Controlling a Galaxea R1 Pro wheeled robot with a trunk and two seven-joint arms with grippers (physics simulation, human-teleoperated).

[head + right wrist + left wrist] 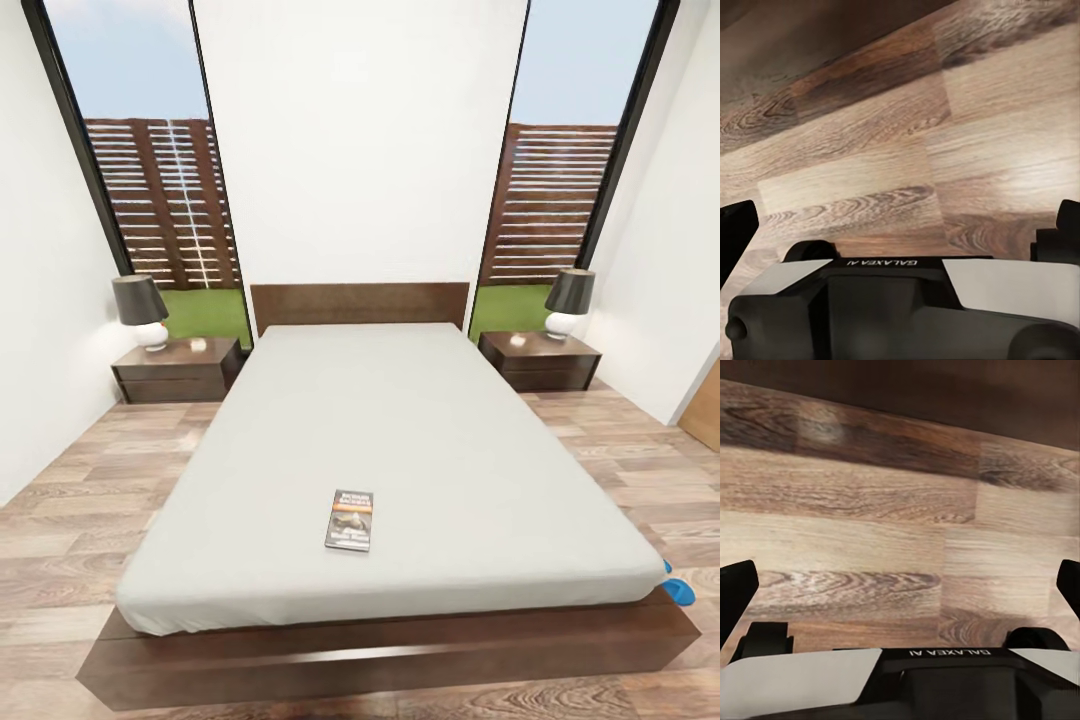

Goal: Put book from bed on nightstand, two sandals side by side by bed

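The robot stands at the foot of the bed (400, 440), looking along it toward the headboard (360, 303), so the step in hand appears to be the approach to the book (349, 520). The book lies flat on the mattress near the foot edge, a little left of the centre line, cover up. Its long axis runs almost straight from near to far, tipped slightly so that its far end leans right; the white title lettering sits at the far end and the photo at the near end. A nightstand (176, 368) stands at the far left of the bed and another nightstand (541, 358) at the far right, each carrying a lamp, with bare top beside it. Two bits of bright blue, probably both sandals (681, 589), poke out at the near right corner of the bed frame. The left gripper (900, 589) and the right gripper (900, 225) both hang over the wood floor (90, 520) with their fingers spread wide and nothing between them. To do it well, I would close in on the foot edge, reach from above and pinch the book across its short width, since it is thin and may slide on the mattress.
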